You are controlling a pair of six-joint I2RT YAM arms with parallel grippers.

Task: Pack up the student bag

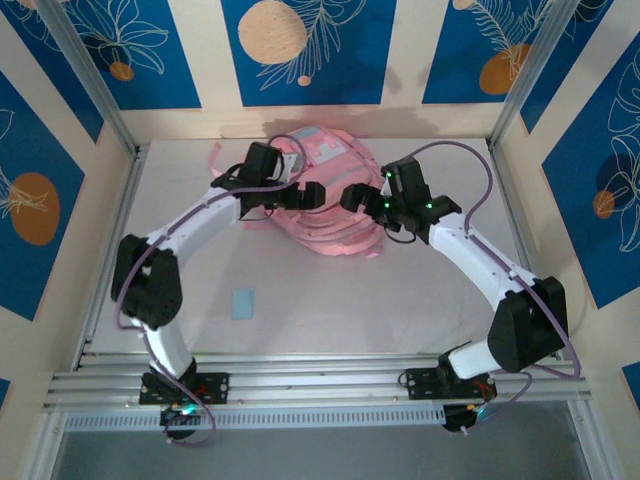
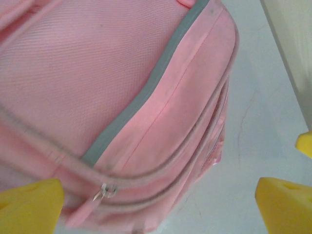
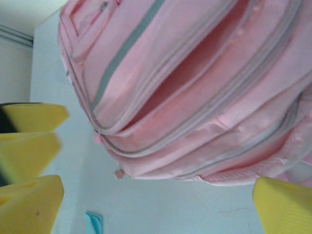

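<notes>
Top external: student bag (image 1: pixel 330 235) lies on the worktop (image 1: pixel 400 310) toward 12 o'clock, with the left end effector (image 1: pixel 303 196) over its 9 o'clock half and the right end effector (image 1: pixel 358 196) over its 3 o'clock half. Wrist views: yellow fingers (image 2: pixel 29 202) on both are spread wide, gripping nothing. Right wrist view shows one zip pocket gaping.

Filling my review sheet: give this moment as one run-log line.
student bag: at back of table, one pocket gaping | left gripper: open, at bag, empty | right gripper: open, at bag, empty | blue flat item: on table, apart
</notes>
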